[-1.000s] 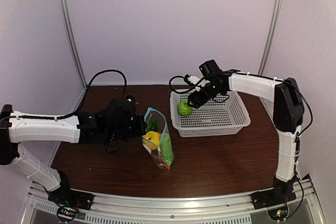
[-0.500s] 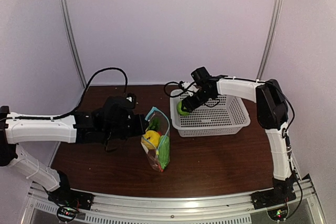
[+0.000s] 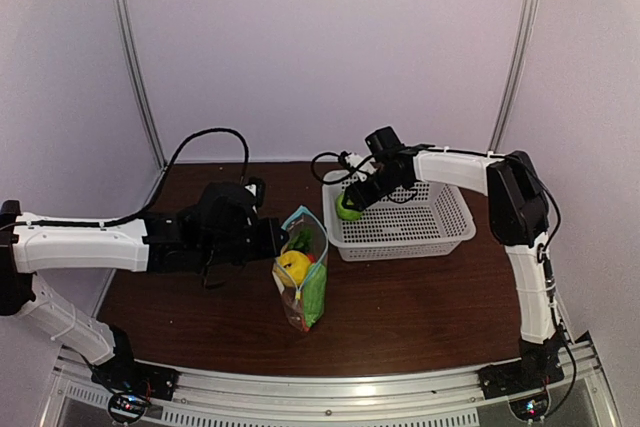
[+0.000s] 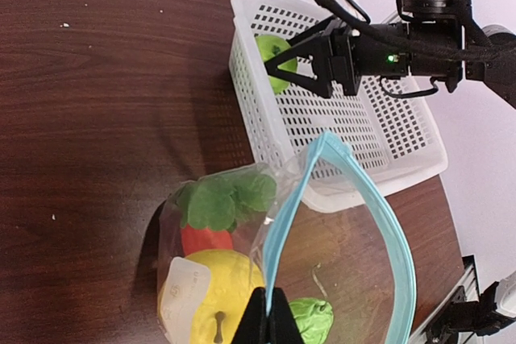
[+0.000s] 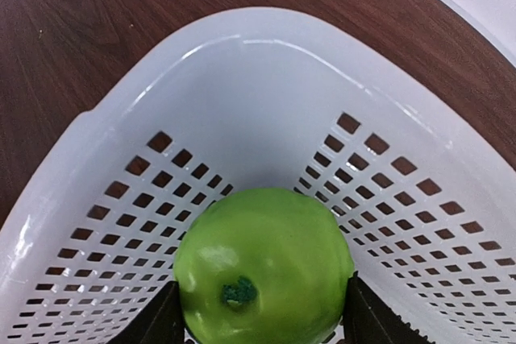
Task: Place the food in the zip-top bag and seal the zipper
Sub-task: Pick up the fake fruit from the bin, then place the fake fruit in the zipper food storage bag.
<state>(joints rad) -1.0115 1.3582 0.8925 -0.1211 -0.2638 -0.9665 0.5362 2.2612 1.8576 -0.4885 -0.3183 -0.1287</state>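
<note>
The clear zip-top bag (image 3: 303, 282) stands on the table with its mouth wide. My left gripper (image 4: 272, 300) is shut on its teal zipper (image 4: 355, 179) strip. Inside the bag lie the yellow fruit (image 4: 222, 279), the red carrot (image 4: 205, 241) with its leafy top, and a small green vegetable (image 4: 316, 321). The green apple (image 5: 264, 267) sits in the far-left corner of the white basket (image 5: 242, 94). My right gripper (image 5: 262, 312) has a finger pressed on each side of it. From above, the apple (image 3: 347, 210) shows just under the right gripper (image 3: 352, 203).
The white perforated basket (image 3: 425, 232) sits right of the bag, its left wall close to the bag's mouth. Brown table lies around both. Black cables trail from the right wrist over the basket's far-left rim.
My right gripper has moved left and down into the basket's corner, and its jaws have narrowed onto the apple. The left gripper still holds the bag, which has shifted slightly.
</note>
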